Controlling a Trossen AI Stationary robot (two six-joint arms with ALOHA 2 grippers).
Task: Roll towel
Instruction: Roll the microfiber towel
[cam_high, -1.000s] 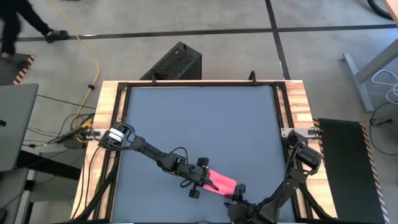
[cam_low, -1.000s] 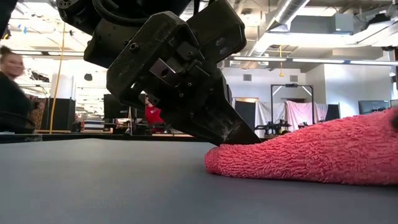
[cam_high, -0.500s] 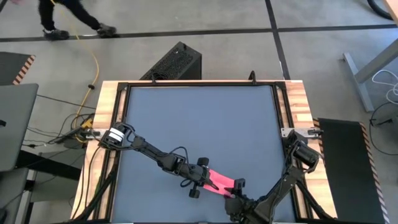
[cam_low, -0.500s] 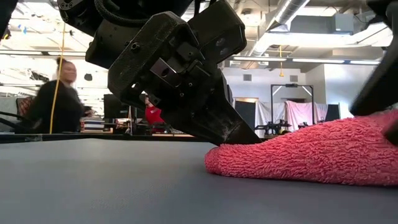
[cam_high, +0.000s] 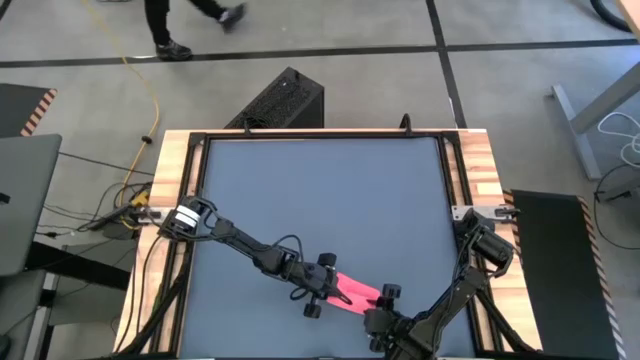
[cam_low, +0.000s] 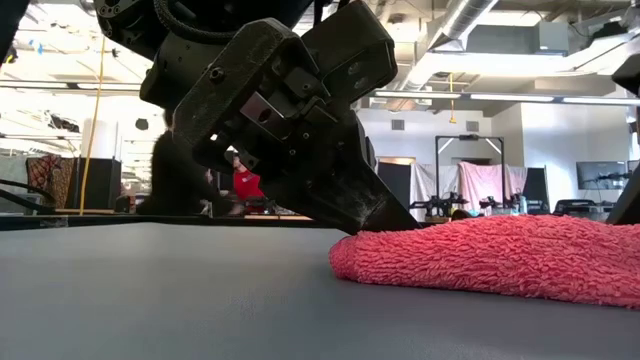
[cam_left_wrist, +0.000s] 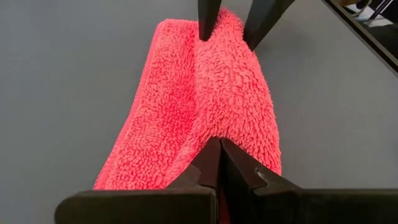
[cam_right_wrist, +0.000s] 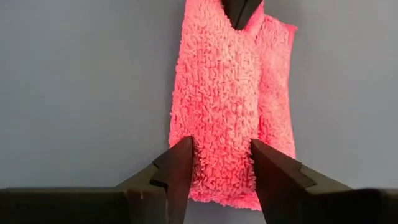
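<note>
Left gripper (cam_left_wrist: 217, 144) was pinched shut on one end of the towel (cam_left_wrist: 205, 99), our two fingertips pressed together over a raised fold of the cloth. We saw a bright pink, looped terry strip lying long and narrow on the dark grey table (cam_high: 320, 190), folded lengthwise into a low, thick band with a crease along it. At the far end from us, the right gripper (cam_right_wrist: 221, 155) had its fingers spread, one on each side of a ridge of the towel, touching the pile but not squeezing it.
</note>
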